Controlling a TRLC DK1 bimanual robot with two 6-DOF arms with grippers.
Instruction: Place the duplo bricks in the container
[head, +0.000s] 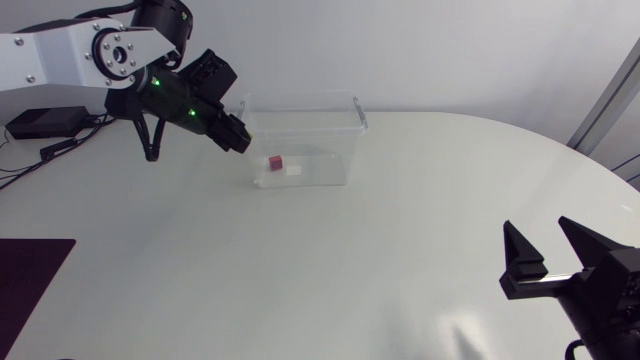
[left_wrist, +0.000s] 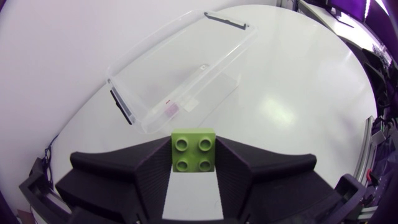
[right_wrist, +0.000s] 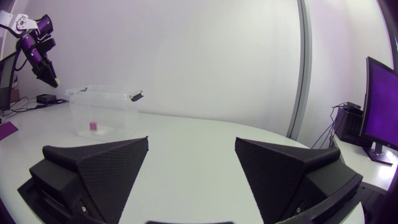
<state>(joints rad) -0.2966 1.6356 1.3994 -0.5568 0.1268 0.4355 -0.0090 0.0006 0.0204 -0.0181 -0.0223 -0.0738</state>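
left wrist view, left jaws clamp green brick (left_wrist: 194, 152), container (left_wrist: 205, 56) ahead, pinkish brick (left_wrist: 170, 111) seemingly inside

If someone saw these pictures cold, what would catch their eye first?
The green duplo brick clamped in the left gripper, held up at one end of the clear container. Next, the small pink brick already lying inside it, and the right gripper, open, far off.

I count two duplo bricks, a green brick (left_wrist: 194, 150) and a pink brick (head: 275, 162), one clear container (head: 300, 96), and two black grippers, left gripper (head: 241, 139) and right gripper (head: 538, 230).
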